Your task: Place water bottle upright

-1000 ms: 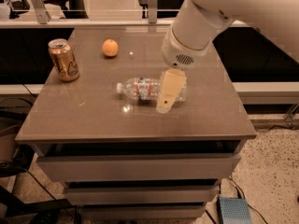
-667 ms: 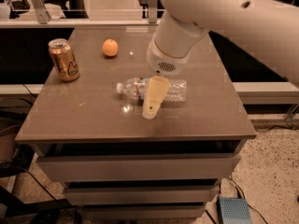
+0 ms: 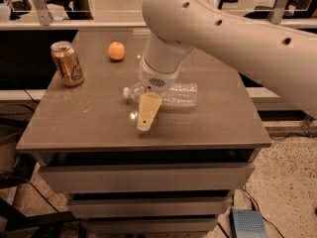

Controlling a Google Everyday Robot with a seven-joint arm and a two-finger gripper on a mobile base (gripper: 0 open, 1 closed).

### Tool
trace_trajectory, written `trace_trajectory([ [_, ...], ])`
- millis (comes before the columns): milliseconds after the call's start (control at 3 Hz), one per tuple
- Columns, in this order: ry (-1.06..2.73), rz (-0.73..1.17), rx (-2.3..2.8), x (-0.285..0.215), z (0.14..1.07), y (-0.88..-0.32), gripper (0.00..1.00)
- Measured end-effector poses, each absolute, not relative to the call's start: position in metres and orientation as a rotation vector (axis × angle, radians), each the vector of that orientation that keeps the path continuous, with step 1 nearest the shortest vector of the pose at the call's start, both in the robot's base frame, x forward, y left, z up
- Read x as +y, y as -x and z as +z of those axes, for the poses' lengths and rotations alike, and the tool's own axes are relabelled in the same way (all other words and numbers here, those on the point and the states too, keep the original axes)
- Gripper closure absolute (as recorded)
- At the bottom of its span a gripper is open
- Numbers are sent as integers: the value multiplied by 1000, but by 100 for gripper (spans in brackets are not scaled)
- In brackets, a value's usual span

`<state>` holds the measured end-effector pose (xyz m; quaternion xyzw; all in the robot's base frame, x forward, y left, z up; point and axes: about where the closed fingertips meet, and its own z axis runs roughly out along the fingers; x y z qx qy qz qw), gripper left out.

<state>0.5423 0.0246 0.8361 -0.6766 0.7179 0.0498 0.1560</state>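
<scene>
The water bottle [image 3: 179, 94] lies on its side near the middle of the brown table [image 3: 213, 128], its white cap pointing left toward the can. My gripper [image 3: 144, 122] hangs from the big white arm [image 3: 223, 29] over the bottle's neck end, on the near side, pointing down at the tabletop. The wrist covers the label part of the bottle. Only the clear ribbed body, the neck and the cap show.
A gold drink can [image 3: 67, 63] stands upright at the table's left. An orange [image 3: 116, 50] sits at the back left. Drawers run below the tabletop's front edge. A blue box [image 3: 250, 223] lies on the floor at the lower right.
The arm has swung left along the lying bottle, carrying the gripper from the bottle's body toward its cap end. The bottle, can and orange have not moved.
</scene>
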Motion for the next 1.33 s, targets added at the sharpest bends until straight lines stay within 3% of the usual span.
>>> trace_trajectory([
  [667, 1931, 119, 2068, 21, 834, -561, 62],
  [1000, 1864, 150, 2024, 12, 881, -567, 87],
  [1333, 1760, 264, 1934, 1, 937, -571, 100],
])
